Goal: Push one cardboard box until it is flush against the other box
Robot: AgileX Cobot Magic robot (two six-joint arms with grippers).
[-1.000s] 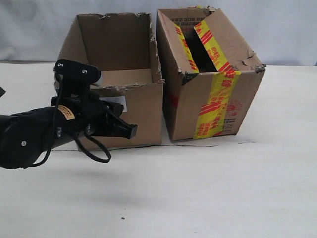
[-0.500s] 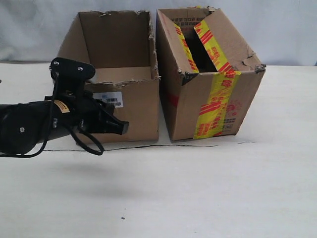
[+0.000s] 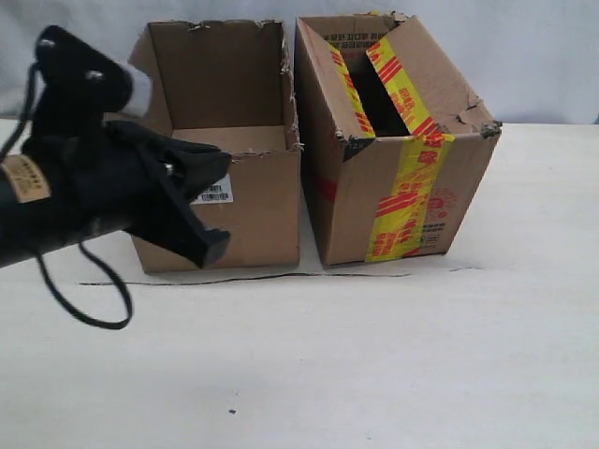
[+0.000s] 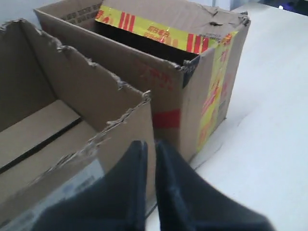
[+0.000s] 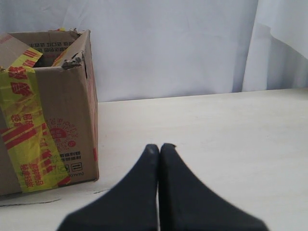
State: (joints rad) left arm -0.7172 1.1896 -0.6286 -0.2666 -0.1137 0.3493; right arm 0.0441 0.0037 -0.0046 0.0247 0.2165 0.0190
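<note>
The plain cardboard box (image 3: pixel 257 210) stands open-topped with a ragged rim and a white barcode label (image 3: pixel 213 194) on its front. Immediately to its right is the carton with yellow-and-red tape (image 3: pixel 402 187). Their upper rims nearly meet, and a thin wedge of gap shows lower down. My left gripper (image 3: pixel 213 245) hovers in front of the plain box's front face, shut and holding nothing. In the left wrist view its tips (image 4: pixel 150 144) point at the plain box's front corner (image 4: pixel 139 120) beside the taped carton (image 4: pixel 211 91). My right gripper (image 5: pixel 160 147) is shut and empty, over bare table to the right of the taped carton (image 5: pixel 43 120).
The pale table (image 3: pixel 393 355) stretches out in front of both boxes, with a thin dark line (image 3: pixel 281 275) running along their bases. A white backdrop (image 3: pixel 543 56) hangs behind. The left arm's cable (image 3: pixel 84 313) loops down below it.
The left arm has pulled back from the plain box, moving up, leftward and nearer the camera. The plain box has shifted slightly back and to the left. The taped carton has not moved.
</note>
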